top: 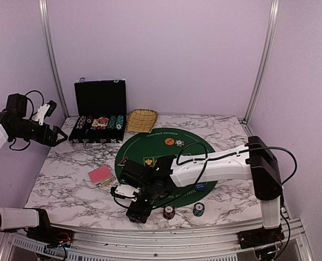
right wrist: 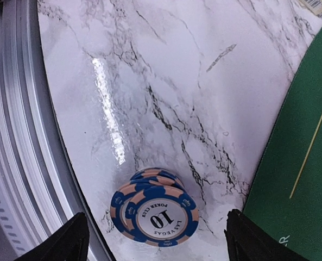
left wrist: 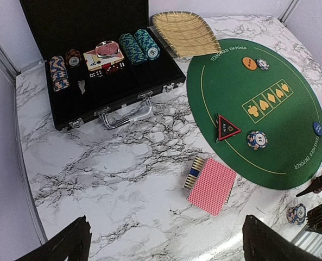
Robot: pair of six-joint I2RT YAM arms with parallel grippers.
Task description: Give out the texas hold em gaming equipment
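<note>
My right gripper (right wrist: 155,244) is open, its fingers on either side of a short leaning stack of blue-and-peach "10" poker chips (right wrist: 156,213) on the marble near the table's front edge. In the top view it (top: 136,211) hides those chips. My left gripper (left wrist: 166,251) is open and empty, raised high at the far left (top: 48,132). Pink-backed cards (left wrist: 212,186) lie left of the green mat (left wrist: 291,152), with a striped chip roll (left wrist: 193,173) beside them. On the mat are a black-red triangle (left wrist: 227,128), a chip (left wrist: 257,140), an orange disc (left wrist: 249,63) and a blue disc (left wrist: 318,128).
An open black case (top: 98,109) with chips and cards stands at the back left, a woven basket (top: 141,120) beside it. A red-brown chip stack (top: 169,212) and a teal one (top: 199,209) sit near the front edge. The metal rail (right wrist: 14,136) runs close to the right gripper.
</note>
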